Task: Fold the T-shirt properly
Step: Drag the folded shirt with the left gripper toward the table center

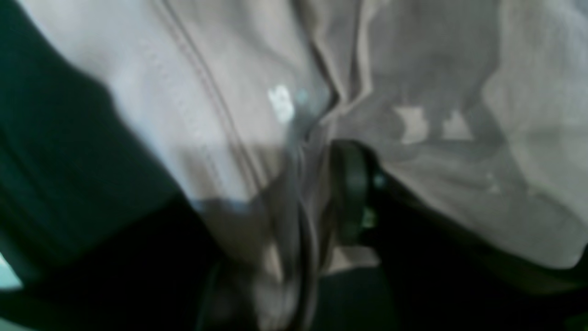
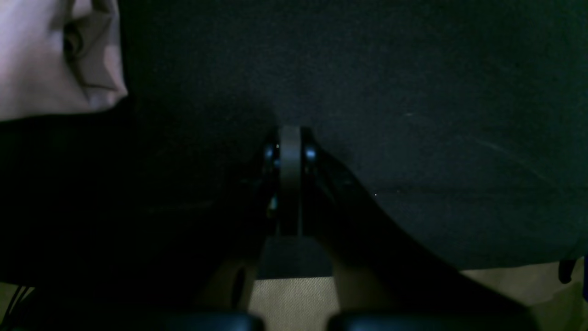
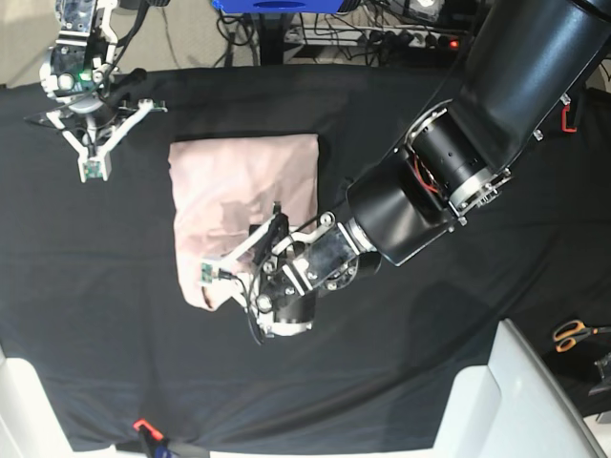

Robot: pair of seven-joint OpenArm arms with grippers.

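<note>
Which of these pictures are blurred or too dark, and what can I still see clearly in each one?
Left wrist view: heavily blurred, the T-shirt only soft pink folds, with a bright glare spot. Right wrist view: very dark but sharp, the shut right end effector barely stands out against the black cloth. Base view: evenly lit and sharp, the left end effector over the shirt is plain.
</note>
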